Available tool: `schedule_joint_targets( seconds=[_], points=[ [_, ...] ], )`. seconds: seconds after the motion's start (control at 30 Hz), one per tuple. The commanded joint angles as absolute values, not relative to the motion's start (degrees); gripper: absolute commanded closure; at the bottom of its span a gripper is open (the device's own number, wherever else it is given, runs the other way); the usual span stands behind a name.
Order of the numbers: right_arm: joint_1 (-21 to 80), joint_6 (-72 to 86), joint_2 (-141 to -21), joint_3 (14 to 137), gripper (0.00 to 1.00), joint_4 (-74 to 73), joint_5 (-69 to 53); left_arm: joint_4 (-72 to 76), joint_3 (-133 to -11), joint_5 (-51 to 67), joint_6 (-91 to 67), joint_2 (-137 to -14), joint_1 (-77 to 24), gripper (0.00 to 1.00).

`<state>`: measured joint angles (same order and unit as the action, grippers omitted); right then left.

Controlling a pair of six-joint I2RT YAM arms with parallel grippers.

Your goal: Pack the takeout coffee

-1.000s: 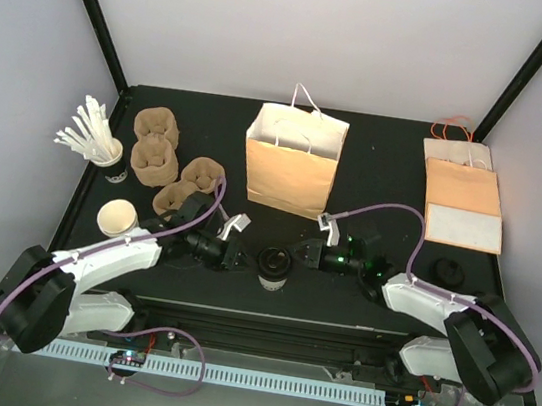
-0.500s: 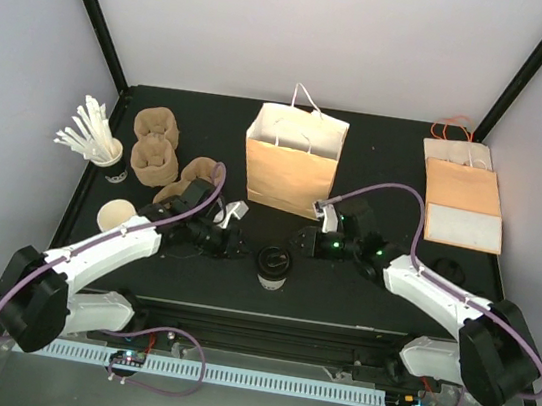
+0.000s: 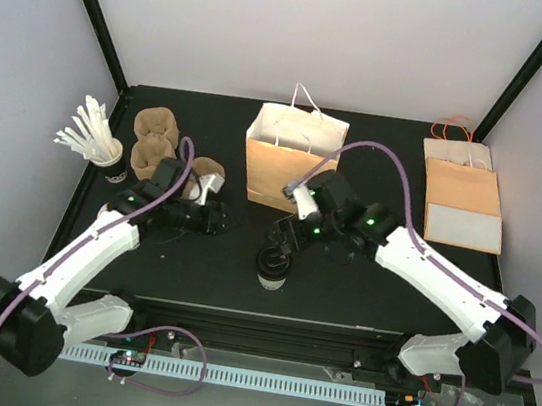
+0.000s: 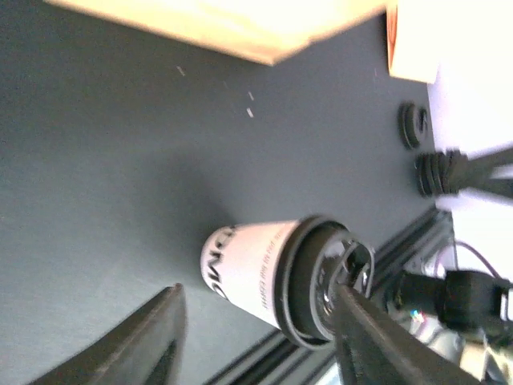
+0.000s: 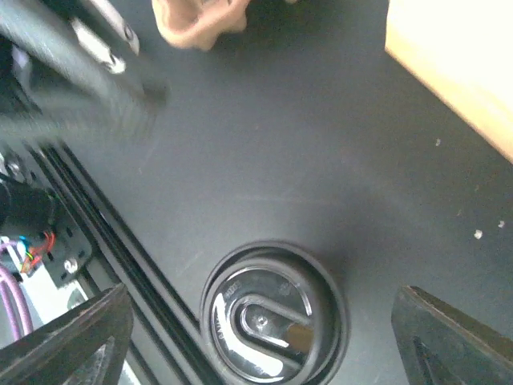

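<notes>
Two robot arms reach over a black surface (image 3: 381, 279) toward a takeout coffee (image 3: 273, 266) standing in front of a brown paper bag (image 3: 291, 166).
The bag stands upright at the far middle, its top open. The left tool (image 3: 220, 218) sits to the left of the cup, fingers partly spread and gripping nothing. The right tool (image 3: 283, 237) hovers just above the cup, fingers spread wide and also empty. The coffee, a small white cup with a black lid, stands upright near the front edge, apart from the bag.

Lettering (image 4: 218, 269) on the takeout coffee (image 4: 258, 274) seems illegible.
</notes>
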<state>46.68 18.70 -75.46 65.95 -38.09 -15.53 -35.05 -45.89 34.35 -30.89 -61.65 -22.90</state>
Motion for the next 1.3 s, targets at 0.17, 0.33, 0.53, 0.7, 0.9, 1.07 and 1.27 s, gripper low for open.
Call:
schedule_joint_targets(
  seconds=[0.17,0.33,0.53,0.7,0.9,1.07,1.27],
  points=[
    [57.97,14.32,-86.06,78.43,0.00,-61.36,1.44,-40.57,-52.81,24.55,-25.51,-52.12,-11.55,0.10],
    [60.46,15.59,-90.14,81.06,0.01,-63.52,3.92,-42.02,-55.10,20.84,-23.97,-49.26,-9.85,0.01],
    [62.34,16.87,-92.93,82.03,0.01,-63.78,5.96,-43.05,-56.54,21.09,-22.99,-50.22,-9.06,0.01],
    [62.86,17.05,-94.35,82.47,0.07,-62.62,5.45,-43.03,-57.61,21.31,-22.59,-50.58,-8.79,0.01],
    [63.53,17.44,-96.31,82.67,0.10,-62.68,6.63,-43.58,-58.23,21.66,-21.90,-50.82,-8.53,0.01],
    [63.68,17.40,-97.01,82.53,0.12,-62.21,6.30,-43.60,-58.26,21.92,-21.77,-51.12,-8.44,0.01],
    [63.72,17.58,-96.99,82.62,0.24,-61.59,6.86,-43.54,-58.87,22.01,-21.61,-51.45,-8.32,0.01]
  ],
)
